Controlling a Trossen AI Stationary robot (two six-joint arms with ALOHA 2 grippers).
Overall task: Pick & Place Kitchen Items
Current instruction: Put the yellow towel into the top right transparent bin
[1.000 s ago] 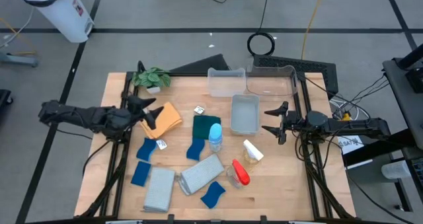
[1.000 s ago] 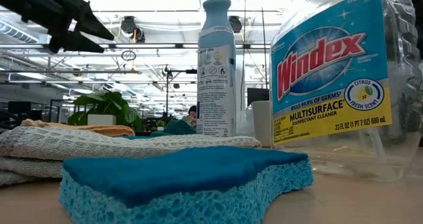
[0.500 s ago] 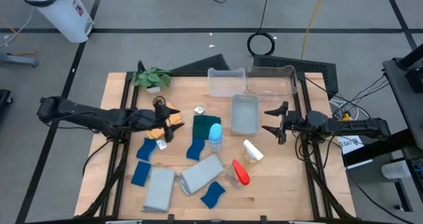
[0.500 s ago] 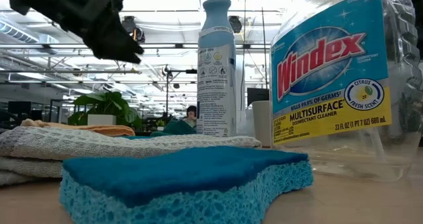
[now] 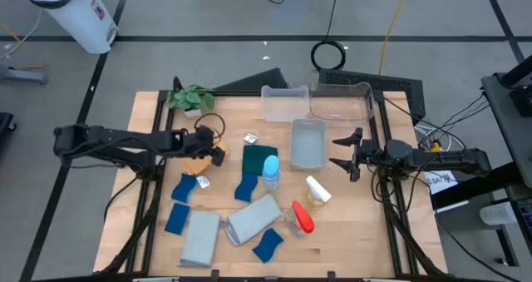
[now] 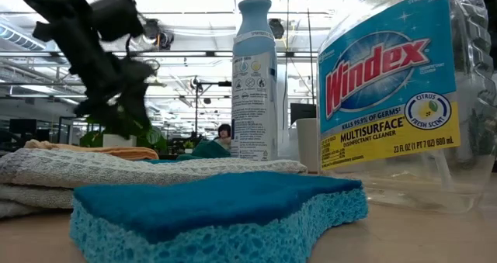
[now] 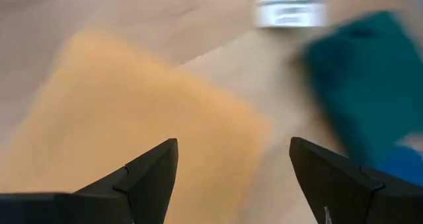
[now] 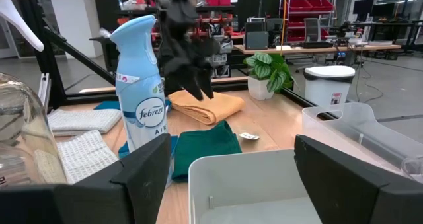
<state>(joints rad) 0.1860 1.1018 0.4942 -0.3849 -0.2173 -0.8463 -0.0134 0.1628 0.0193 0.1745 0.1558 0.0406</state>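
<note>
My left gripper (image 5: 214, 151) hangs open, slanting down, just above the folded orange cloth (image 7: 145, 118), which lies flat on the table; its fingers stand over the cloth's right part, apart from it. From the right wrist camera, that gripper (image 8: 192, 78) shows over the orange cloth (image 8: 205, 108). A dark teal cloth (image 5: 259, 159) and a blue-topped spray bottle (image 5: 271, 174) are just to the right of it. Several blue sponges, such as one (image 5: 183, 188), and grey cloths (image 5: 199, 236) lie nearer the front. My right gripper (image 5: 345, 153) waits open at the right edge.
Clear bins stand at the back (image 5: 285, 103), (image 5: 341, 103), with another (image 5: 307, 143) in front of my right gripper. A potted plant (image 5: 191, 97) is at the back left. Bottles with a white top (image 5: 317, 190) and a red top (image 5: 301, 217) lie front right. A white tag (image 7: 291, 9) lies beside the teal cloth.
My left gripper has swung toward the table's right and come down toward the orange cloth, tipping from nearly level to slanting downward and rolling as it went. It has stayed open.
</note>
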